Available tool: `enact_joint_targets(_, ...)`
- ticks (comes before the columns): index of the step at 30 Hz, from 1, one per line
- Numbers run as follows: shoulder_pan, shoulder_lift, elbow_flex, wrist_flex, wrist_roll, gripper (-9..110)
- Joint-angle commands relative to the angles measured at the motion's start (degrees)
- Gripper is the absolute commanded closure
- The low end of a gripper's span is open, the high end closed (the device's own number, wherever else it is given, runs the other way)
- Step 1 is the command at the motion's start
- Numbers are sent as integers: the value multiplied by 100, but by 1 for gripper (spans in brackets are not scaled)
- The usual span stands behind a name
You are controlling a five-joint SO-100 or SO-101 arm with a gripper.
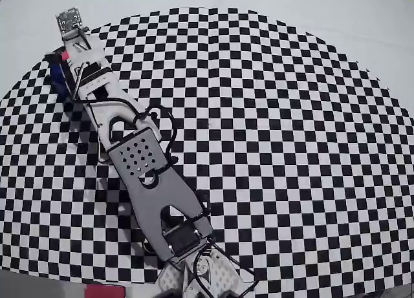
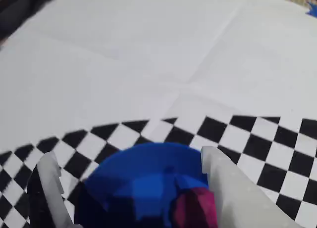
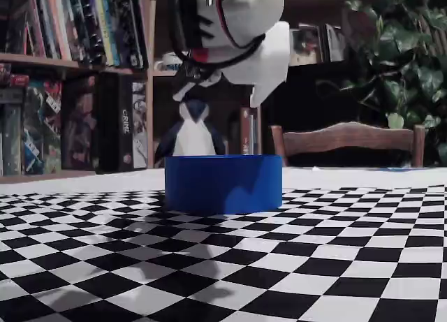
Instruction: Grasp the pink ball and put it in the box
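The box [image 2: 148, 171] is a round bright-blue container that fills the lower middle of the wrist view. The pink ball [image 2: 195, 208] lies inside it, close to the right white finger [image 2: 225, 188]. My gripper [image 2: 128, 154] is open, with its fingers spread wide over the box and nothing held between them. In the fixed view the gripper [image 3: 216, 98] hangs just above the box [image 3: 223, 186], whose wall hides the ball. In the overhead view the arm stretches to the upper left, and the gripper [image 1: 61, 68] covers most of the box [image 1: 55, 79].
The box stands near the far edge of the checkered cloth [image 1: 272, 149], with plain white table [image 2: 124, 65] beyond. Behind the table are a bookshelf [image 3: 63, 77], a penguin figure [image 3: 192, 133], a wooden chair [image 3: 349, 144] and a plant [image 3: 398, 49].
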Motion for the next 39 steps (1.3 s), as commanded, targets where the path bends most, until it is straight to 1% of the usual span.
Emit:
enact_joint_targets(1,-26,879,70,-97,439,68)
enact_joint_targets(9,272,1969,536,-97,1591,73)
enact_joint_targets(13,615,2584,888,-70,2364,82)
enact_joint_targets(16,905,3032,1195,-44,3173,99)
enact_joint_targets(17,1028,3243,1389,-26,3428,101)
enact_joint_targets(20,1354,3823,2004,-26,4078,101)
enact_joint_targets(21,1441,4043,2303,-26,4148,101)
enact_joint_targets(27,1986,5599,4368,-79,4298,101)
enact_joint_targets(30,2197,6311,5405,-396,4298,101)
enact_joint_targets(32,2285,6706,6100,-721,5036,101)
enact_joint_targets(34,2338,7058,6750,-1107,5537,101)
enact_joint_targets(36,2435,7453,7541,-1793,6047,101)
enact_joint_targets(39,2566,7901,8297,-2364,6829,101)
